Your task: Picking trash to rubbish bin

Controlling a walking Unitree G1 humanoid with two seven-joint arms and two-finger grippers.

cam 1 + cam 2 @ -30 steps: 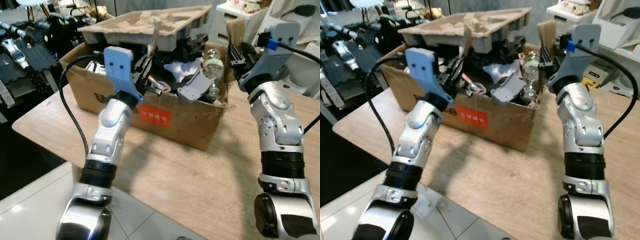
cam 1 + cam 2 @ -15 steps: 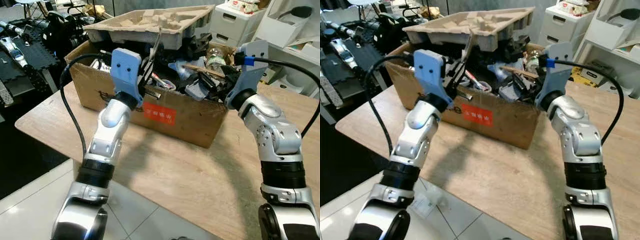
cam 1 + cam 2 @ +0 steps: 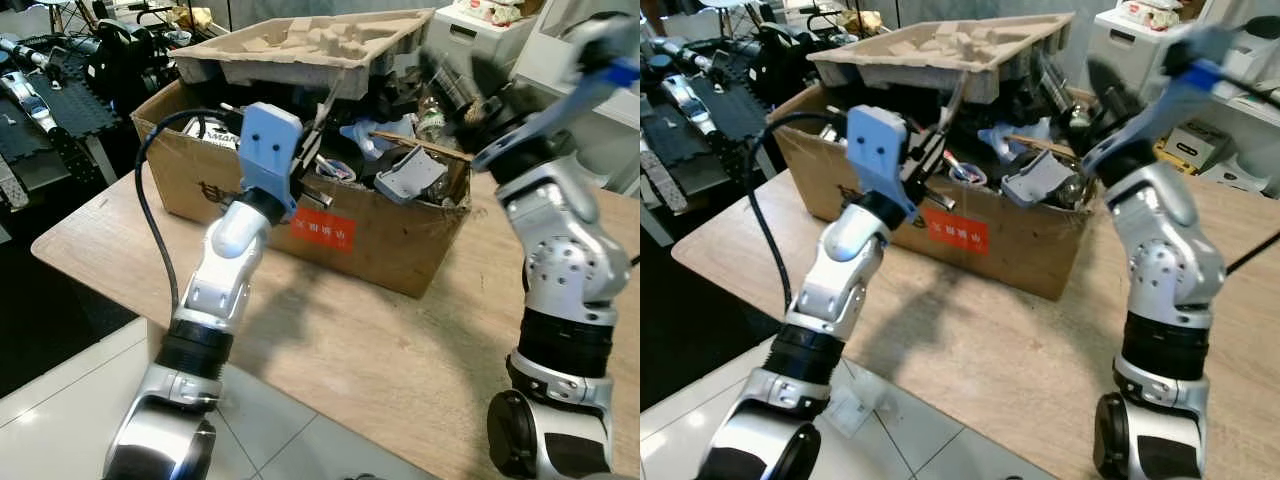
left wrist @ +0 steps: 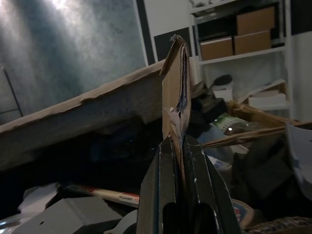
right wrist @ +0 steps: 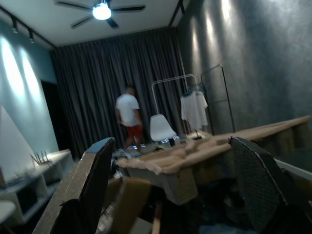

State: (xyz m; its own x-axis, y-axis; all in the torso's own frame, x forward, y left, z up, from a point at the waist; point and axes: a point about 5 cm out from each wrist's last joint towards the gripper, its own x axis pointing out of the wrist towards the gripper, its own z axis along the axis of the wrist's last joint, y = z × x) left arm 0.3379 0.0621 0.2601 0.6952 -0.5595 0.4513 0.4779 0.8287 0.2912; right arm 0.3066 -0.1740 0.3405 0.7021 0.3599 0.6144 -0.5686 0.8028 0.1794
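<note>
left gripper (image 4: 178, 146) pinches a torn cardboard strip (image 4: 175, 87) upright just over the front edge of the cardboard box (image 3: 380, 235). right gripper (image 5: 170, 165) is raised above the box's far right corner, fingers spread wide, holding nothing. pulp tray (image 3: 300, 45) lies on top of the box.

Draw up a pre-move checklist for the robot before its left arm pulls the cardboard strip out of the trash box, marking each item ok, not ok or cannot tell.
1. Left gripper shut on the cardboard strip: ok, fingers clamp its lower end.
2. Strip free of the pulp tray above it: cannot tell, its top end sits close to the tray's edge.
3. Right gripper out of the pull path: ok, raised over the box's far right corner, open and holding nothing.
4. Cardboard box stable on the table: ok, resting flat.
5. Rubbish bin located for the drop: cannot tell.
</note>
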